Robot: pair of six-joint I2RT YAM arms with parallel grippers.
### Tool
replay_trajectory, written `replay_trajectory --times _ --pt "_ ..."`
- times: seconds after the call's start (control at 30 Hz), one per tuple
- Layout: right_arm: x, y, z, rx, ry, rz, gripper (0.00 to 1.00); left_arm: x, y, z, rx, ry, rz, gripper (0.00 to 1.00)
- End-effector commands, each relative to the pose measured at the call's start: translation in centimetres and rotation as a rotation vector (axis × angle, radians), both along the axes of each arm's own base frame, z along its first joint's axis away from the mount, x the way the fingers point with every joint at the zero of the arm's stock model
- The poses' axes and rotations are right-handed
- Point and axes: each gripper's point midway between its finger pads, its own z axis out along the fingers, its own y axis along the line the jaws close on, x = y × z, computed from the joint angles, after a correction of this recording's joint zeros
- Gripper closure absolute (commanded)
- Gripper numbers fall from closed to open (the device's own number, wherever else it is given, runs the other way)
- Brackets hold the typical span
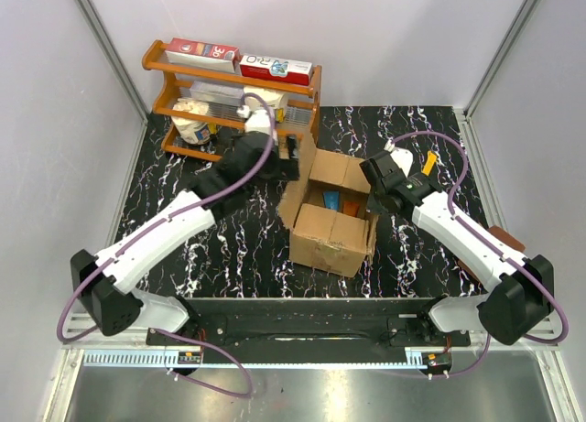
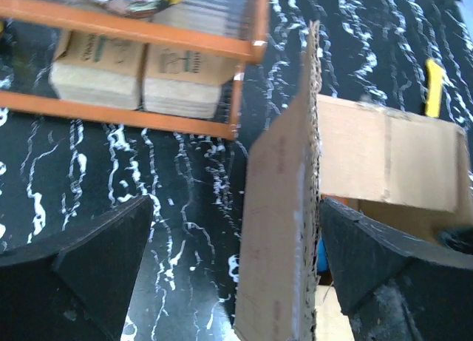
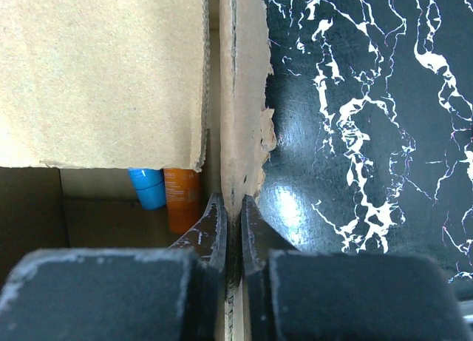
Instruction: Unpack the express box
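Bright, even overhead light; wrist views blur up close.

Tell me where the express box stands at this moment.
In the top view the express box stands mid-table between the left gripper and the right gripper, nearer than and right of the orange rack.

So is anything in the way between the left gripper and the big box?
Nothing visible is. The left gripper is open, and an upright flap of the express box stands between its fingers.
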Motion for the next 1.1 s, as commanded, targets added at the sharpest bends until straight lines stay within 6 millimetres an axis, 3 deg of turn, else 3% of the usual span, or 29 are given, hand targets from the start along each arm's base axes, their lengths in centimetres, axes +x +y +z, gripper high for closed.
replay_trajectory --times 0.0,0.23,0.4,0.47,0.6,0.63,0.73,0.9,0.97,1.0,1.07 --pt "0.6 0.0 1.3 0.016 -0.038 -0.024 0.99 0.6 2.6 -2.6 -0.087 0.111 0.056 0.01" --pt "0.6 0.2 1.2 0.019 -0.034 -0.019 0.99 0.7 4.7 -7.0 -0.059 0.186 0.1 0.01" --pt "0.6 0.1 1.3 0.017 -0.035 -0.017 0.99 0.9 5.6 -8.4 -0.046 0.211 0.152 0.01" --pt "0.6 0.1 1.2 0.018 -0.032 -0.019 0.99 1.0 5.0 -9.0 -0.058 0.23 0.135 0.04" --pt "0.6 0.2 1.1 0.017 -0.028 -0.011 0.98 0.5 1.4 -9.3 -0.135 0.283 -0.027 0.19" --pt "0.6 0.2 1.2 0.018 -0.029 -0.009 0.98 0.5 0.8 -9.6 -0.139 0.296 -0.047 0.28" --pt "0.5 0.3 1.3 0.026 -0.032 -0.008 0.98 0.4 -0.2 -10.1 -0.154 0.329 -0.082 0.44" --pt "0.4 0.3 1.3 0.032 -0.034 -0.007 0.98 0.0 -1.2 -10.3 -0.159 0.344 -0.151 0.46" --pt "0.4 0.4 1.3 0.034 -0.032 -0.004 0.98 -0.3 -1.8 -9.3 -0.184 0.316 -0.197 0.53" --pt "0.4 0.4 1.3 0.035 -0.032 -0.005 0.98 -0.6 -2.5 -8.8 -0.218 0.302 -0.245 0.6" --pt "0.5 0.4 1.4 0.037 -0.035 -0.003 0.98 -1.2 -3.4 -7.4 -0.27 0.266 -0.31 1.0"
